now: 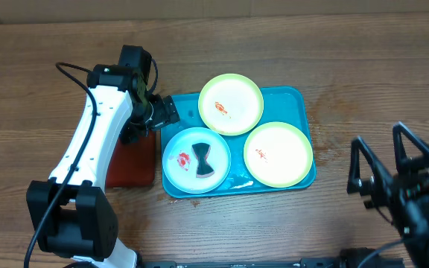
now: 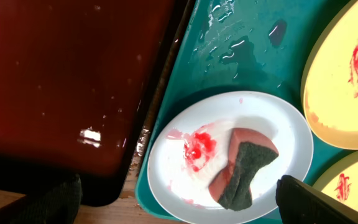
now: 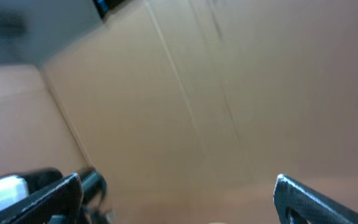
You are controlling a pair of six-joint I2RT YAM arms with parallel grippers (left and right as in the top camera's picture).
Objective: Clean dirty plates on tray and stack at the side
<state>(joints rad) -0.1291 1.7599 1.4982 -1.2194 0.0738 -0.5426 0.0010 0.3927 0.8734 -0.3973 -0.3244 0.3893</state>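
Observation:
The cyan tray [image 1: 304,104] holds three plates. A yellow-green plate [image 1: 231,103] with a red smear lies at its back. A second one [image 1: 278,154] lies at the front right. The light blue plate [image 1: 188,179] at the front left carries a red smear and a dark sponge [image 1: 202,158]. My left gripper [image 1: 170,112] hovers open over the tray's back left corner. In the left wrist view the sponge [image 2: 244,168] lies on the pale plate [image 2: 260,118] beside the smear [image 2: 199,146], just ahead of my open left gripper [image 2: 179,208]. My right gripper [image 1: 382,158] stands open over the table, right of the tray.
A dark red tray [image 1: 134,164] with a black rim lies against the cyan tray's left side, under my left arm. Water drops sit on the cyan tray's floor [image 2: 241,56]. The right wrist view shows only blurred brown surfaces between its spread fingers [image 3: 316,199].

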